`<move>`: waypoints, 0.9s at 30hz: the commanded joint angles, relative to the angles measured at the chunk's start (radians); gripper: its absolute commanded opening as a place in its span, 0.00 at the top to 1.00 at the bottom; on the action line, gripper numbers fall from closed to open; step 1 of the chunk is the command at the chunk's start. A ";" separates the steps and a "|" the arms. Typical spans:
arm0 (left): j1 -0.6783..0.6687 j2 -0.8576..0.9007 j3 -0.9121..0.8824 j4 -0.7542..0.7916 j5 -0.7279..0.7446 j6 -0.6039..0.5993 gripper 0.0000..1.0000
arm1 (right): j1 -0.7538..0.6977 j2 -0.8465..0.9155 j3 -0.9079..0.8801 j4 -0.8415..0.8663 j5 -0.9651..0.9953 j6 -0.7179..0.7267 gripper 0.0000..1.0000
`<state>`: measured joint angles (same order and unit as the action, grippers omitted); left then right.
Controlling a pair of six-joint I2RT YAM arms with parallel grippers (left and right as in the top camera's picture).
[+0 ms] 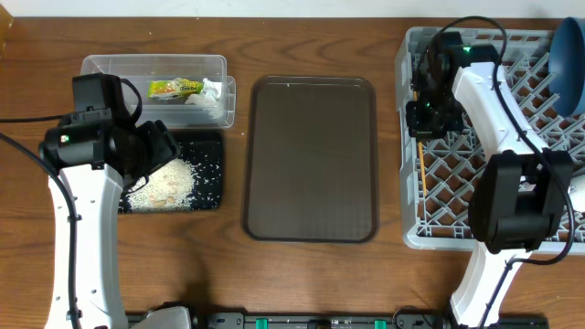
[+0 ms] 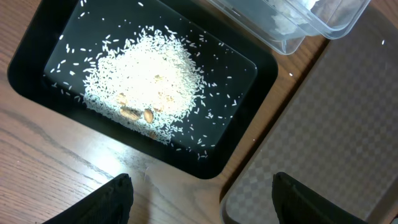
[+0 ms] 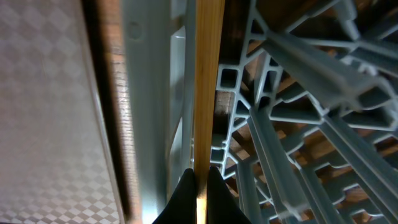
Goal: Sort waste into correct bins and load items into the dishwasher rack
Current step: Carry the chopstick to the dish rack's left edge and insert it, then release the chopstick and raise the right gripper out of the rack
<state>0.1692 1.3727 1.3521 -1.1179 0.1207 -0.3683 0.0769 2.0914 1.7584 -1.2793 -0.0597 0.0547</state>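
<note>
The right gripper point(image 3: 200, 179) pinches a chopstick point(image 3: 208, 74) at the left wall of the dishwasher rack point(image 3: 292, 62) — it should lay it flat before releasing; the left gripper point(image 2: 202, 199) is spread.

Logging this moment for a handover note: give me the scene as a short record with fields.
left gripper: open, holding nothing, near black tray
black tray: rice piled inside
right gripper: shut on chopstick at dishwasher rack left wall
clear tub: snack wrapper, tissue
dark-blue dish: in dishwasher rack
brown serving tray: between bins and rack
</note>
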 commanded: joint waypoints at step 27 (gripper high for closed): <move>-0.042 -0.001 -0.006 0.053 0.081 0.101 0.17 | 0.003 -0.260 0.002 0.122 -0.108 -0.003 0.47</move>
<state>0.1562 1.3727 1.3521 -1.0794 0.1585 -0.3271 0.0750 1.9156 1.7546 -1.1873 -0.1009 0.0483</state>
